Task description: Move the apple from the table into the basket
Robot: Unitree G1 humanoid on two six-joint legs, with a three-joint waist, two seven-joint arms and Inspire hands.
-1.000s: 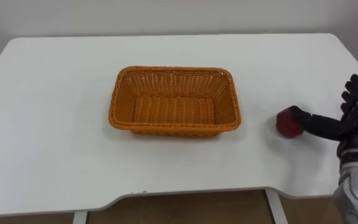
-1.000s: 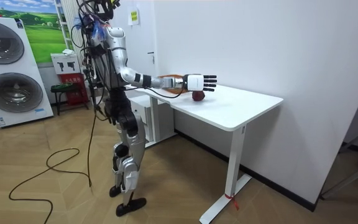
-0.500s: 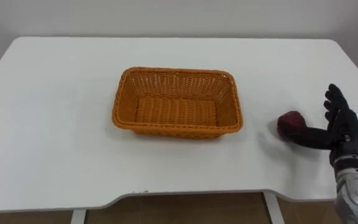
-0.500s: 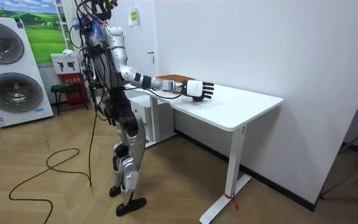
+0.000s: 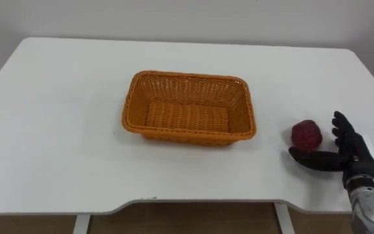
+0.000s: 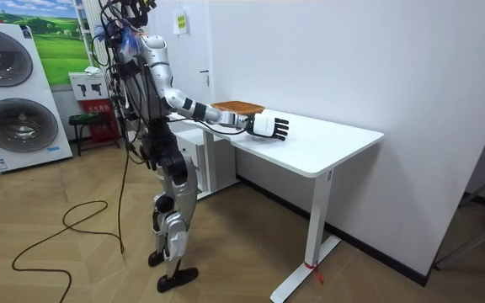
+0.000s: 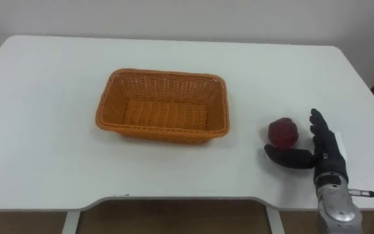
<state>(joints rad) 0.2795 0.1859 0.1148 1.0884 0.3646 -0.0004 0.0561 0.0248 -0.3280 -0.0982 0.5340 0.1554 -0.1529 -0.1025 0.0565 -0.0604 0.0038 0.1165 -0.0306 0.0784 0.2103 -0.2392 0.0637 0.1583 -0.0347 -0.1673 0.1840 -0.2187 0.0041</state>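
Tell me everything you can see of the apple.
The apple is dark red, roundish, slightly lumpy, with a dull skin; no stem can be made out. It sits whole on the white table, outside and to the right of the orange wicker basket, apart from it. The open right robot hand flanks it, fingers to its right, thumb stretched along its near side; whether they touch it cannot be told.

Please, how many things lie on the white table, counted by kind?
Red apple: 1
Orange wicker basket: 1
Total on the table: 2
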